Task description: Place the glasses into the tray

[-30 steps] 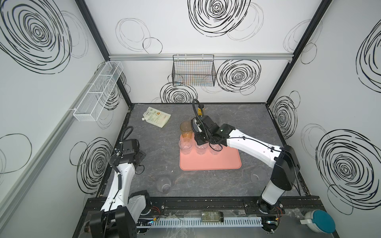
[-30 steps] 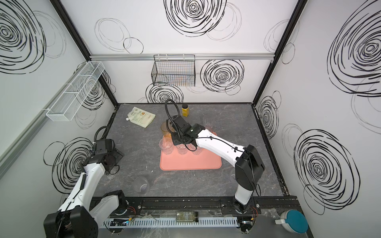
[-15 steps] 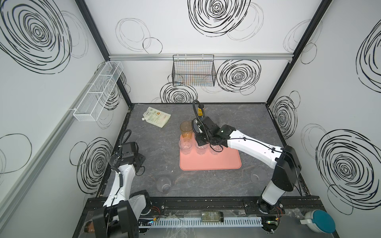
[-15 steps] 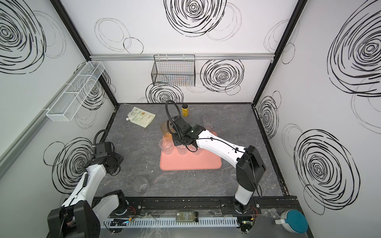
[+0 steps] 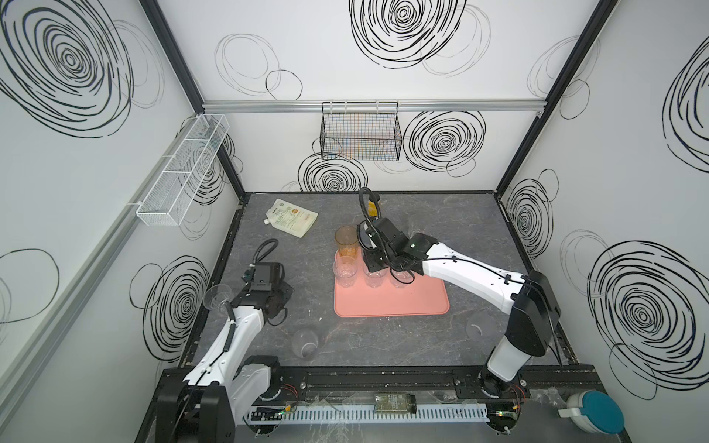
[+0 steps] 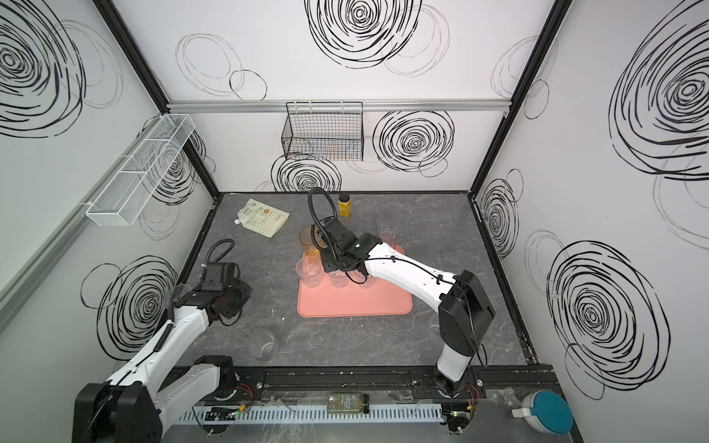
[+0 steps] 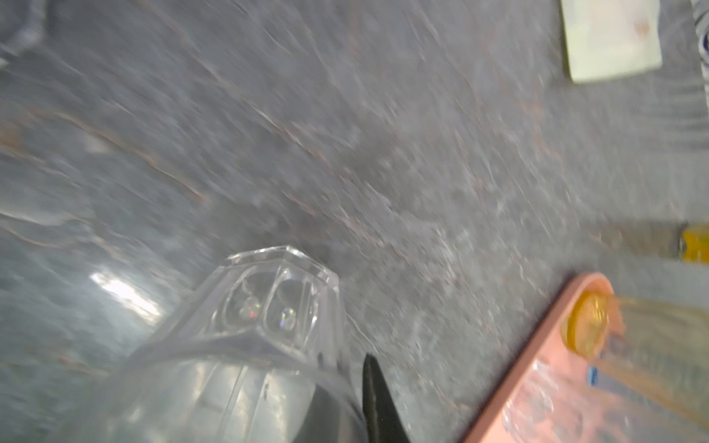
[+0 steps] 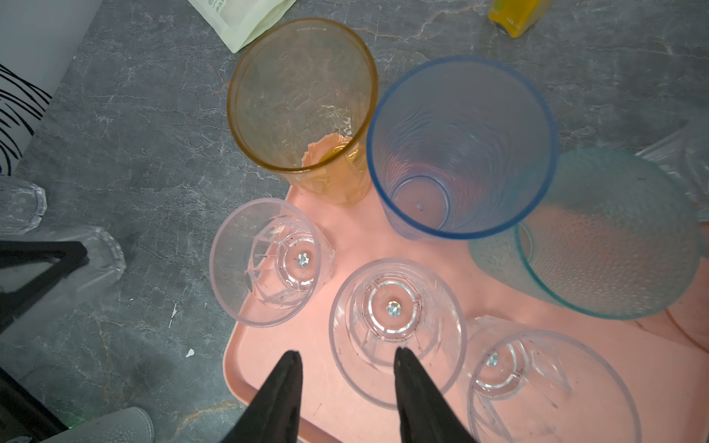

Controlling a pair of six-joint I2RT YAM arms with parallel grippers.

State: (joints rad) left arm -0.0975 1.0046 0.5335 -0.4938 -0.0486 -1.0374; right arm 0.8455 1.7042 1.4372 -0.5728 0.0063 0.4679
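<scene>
**Tumblers gathered on a pink tray, one more in the left gripper**

Grey marbled table [image 5: 383, 356] fills the floor of a white booth. Near its middle lies the salmon-pink tray [image 5: 391, 303], flat, with rounded corners. Two white arms reach in from the near edge.

The right gripper [image 8: 345, 353] hovers over the tray's far left part. Its jaws stand partly apart with part of the middle clear glass showing between them. One finger [image 8: 414, 391] overlaps the rim of the middle clear glass [image 8: 395, 307] without gripping it.

The left gripper [image 5: 277, 303] sits low over the table, left of the tray and apart from it. Its jaws are pinched together on the wall of a held clear glass [image 7: 276, 299], whose thick base points away from the wrist camera. That view is blurred, so I cannot tell whether the glass rests on the table.

A pale pouch [image 5: 291, 220] lies flat at the far left.

Three tall glasses stand upright along the tray's far edge. The orange glass [image 8: 303, 96] is on the corner, the blue glass [image 8: 460, 145] is just beside it, and the teal glass [image 8: 614, 237] comes next. In front of them the left clear glass [image 8: 268, 264], the middle clear glass and the right clear glass [image 8: 544, 387] form a row, all upright.

Off the tray:
- The front glass [image 5: 305, 343] stands near the table's near edge.
- The right-side glass [image 5: 477, 326] stands off the tray's near right corner.
- The edge glass [image 5: 216, 297] is at the table's left edge.

A small yellow bottle [image 6: 344, 205] stands at the back.
</scene>
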